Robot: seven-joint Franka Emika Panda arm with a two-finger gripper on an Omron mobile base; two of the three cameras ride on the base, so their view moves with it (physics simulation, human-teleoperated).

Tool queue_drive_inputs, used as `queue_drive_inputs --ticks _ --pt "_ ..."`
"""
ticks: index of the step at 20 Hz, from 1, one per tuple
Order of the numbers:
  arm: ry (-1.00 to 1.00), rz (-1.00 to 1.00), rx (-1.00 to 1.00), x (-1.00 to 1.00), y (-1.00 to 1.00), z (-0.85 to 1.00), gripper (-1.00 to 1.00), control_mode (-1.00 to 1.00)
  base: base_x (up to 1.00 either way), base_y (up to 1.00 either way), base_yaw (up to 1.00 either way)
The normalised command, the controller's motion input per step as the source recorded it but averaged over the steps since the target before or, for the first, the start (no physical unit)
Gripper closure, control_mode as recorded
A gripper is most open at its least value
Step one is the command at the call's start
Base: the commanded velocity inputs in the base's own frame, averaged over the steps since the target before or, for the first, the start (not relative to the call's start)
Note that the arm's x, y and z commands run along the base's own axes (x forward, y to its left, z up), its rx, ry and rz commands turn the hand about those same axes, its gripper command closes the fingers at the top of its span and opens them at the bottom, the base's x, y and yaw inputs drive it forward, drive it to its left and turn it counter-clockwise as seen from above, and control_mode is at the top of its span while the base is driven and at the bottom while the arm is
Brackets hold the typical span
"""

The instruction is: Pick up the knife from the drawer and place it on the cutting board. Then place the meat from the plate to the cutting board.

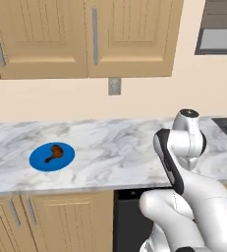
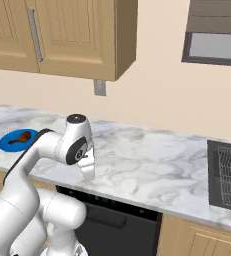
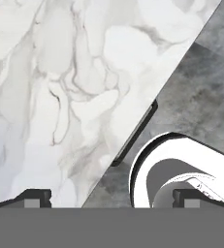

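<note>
Even, bright rendered light — soft blur throughout, faint shadows, no glare or edge distortion.

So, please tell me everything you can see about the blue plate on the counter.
The plate is round, flat, plain bright blue, with no pattern visible. It lies level on the white marble counter, toward its left part, nearer the front edge than the wall, above the wooden lower cabinets. The meat, a small dark-brown curved lump, rests on it, slightly right of centre. Nothing else touches it; the arm is well away.
</note>
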Motion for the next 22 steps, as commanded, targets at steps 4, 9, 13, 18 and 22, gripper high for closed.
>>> queue_drive_inputs --ticks 4,9,13,18,22 --pt "0.0 0.0 0.0 0.0 0.0 0.0 -1.0 1.0 0.0 0.86 0.09" --pt "0.0 0.0 0.0 0.0 0.0 0.0 -1.0 1.0 0.11 0.72 0.04" --pt "0.0 0.0 0.0 0.0 0.0 0.0 -1.0 1.0 0.26 0.67 0.0" --pt "0.0 0.0 0.0 0.0 0.0 0.0 -1.0 1.0 0.23 0.72 0.0" --pt "0.0 0.0 0.0 0.0 0.0 0.0 -1.0 1.0 0.4 0.53 0.0"
